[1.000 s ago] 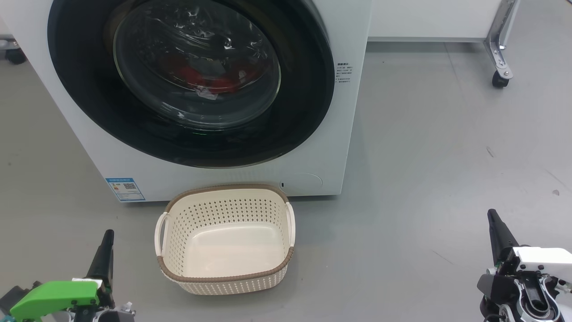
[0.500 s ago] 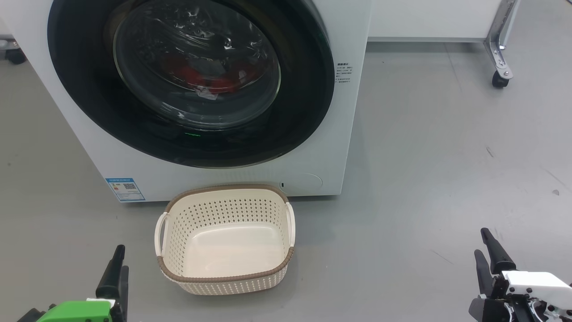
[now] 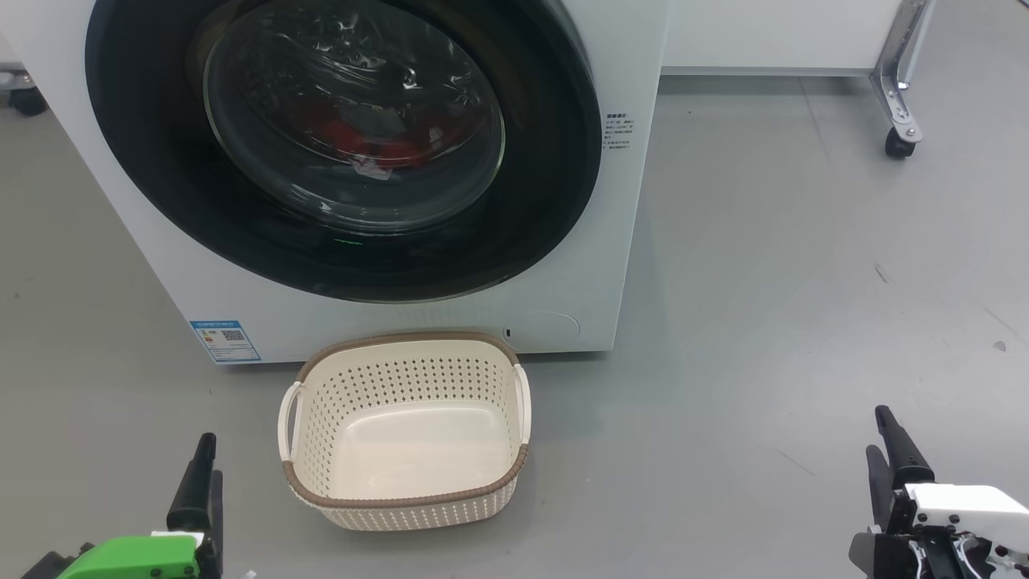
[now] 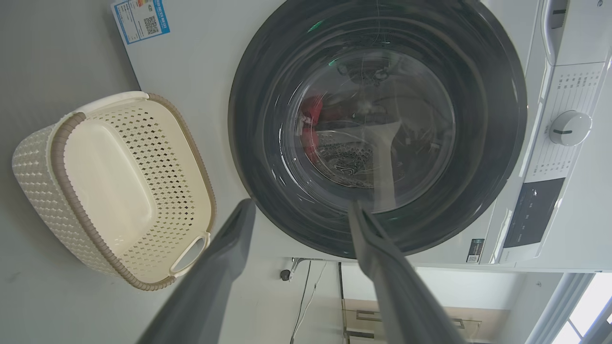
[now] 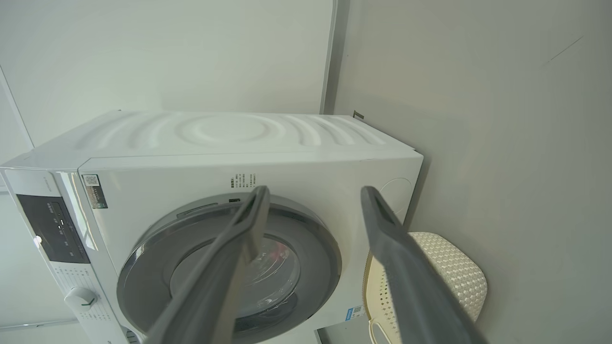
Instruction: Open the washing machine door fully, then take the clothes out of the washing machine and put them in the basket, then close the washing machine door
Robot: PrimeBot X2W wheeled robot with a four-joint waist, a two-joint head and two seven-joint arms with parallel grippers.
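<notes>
The white washing machine [image 3: 563,265] stands ahead with its door [image 3: 530,209] shut, black rim flat against the front. Red clothes [image 3: 354,133] show dimly through the glass bowl, and again in the left wrist view [image 4: 313,110]. The cream basket [image 3: 402,338] sits on the floor against the machine's front, with nothing in it. My left gripper [image 3: 207,474] hovers low, left of the basket, open and holding nothing. My right gripper [image 3: 888,454] is far to the right over bare floor, also open. Both wrist views show spread fingers [image 4: 301,205] [image 5: 315,188] pointing at the machine.
A metal leg on a black caster [image 3: 899,104] stands at the back right beside a white panel. Another wheel [image 3: 24,96] shows at the far left. Grey floor lies wide to the right of the machine. The control knob [image 4: 569,128] sits beside the door.
Both grippers went from shut to open. Each has dropped lower in the head view, back toward me. The door, clothes and basket have not moved.
</notes>
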